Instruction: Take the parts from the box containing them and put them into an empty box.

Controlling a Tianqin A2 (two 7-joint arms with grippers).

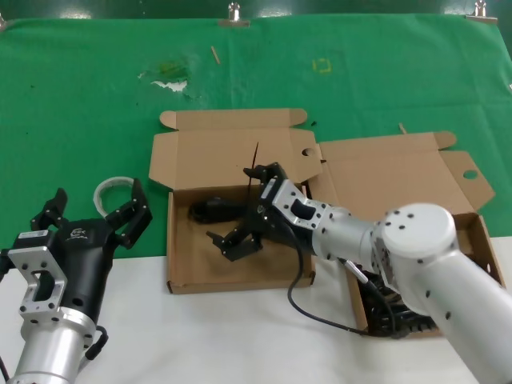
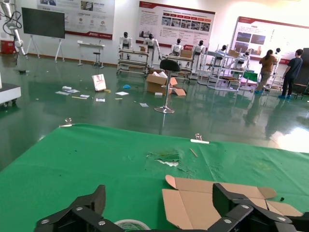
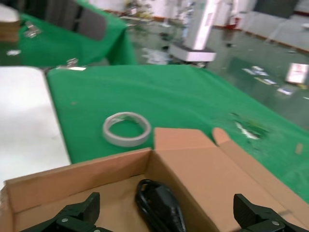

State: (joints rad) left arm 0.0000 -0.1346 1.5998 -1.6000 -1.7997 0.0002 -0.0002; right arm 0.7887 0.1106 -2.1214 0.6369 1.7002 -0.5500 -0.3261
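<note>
Your right gripper (image 1: 244, 216) sits spread wide inside the left-hand box (image 1: 180, 268), a cable bundle (image 1: 212, 210) just beside it toward the back wall. The opened lid (image 1: 224, 156) lies flat on the far side. Open room lies toward the counter's near edge. A tape roll (image 1: 112, 192) sits near the left gripper (image 1: 92, 212).

One coiled black cable bundle (image 1: 210, 210) is seen inside the open shallow brown cardboard box (image 1: 180, 240); others (image 1: 392, 316) remain in the neighbouring open cardboard box (image 1: 472, 172).
</note>
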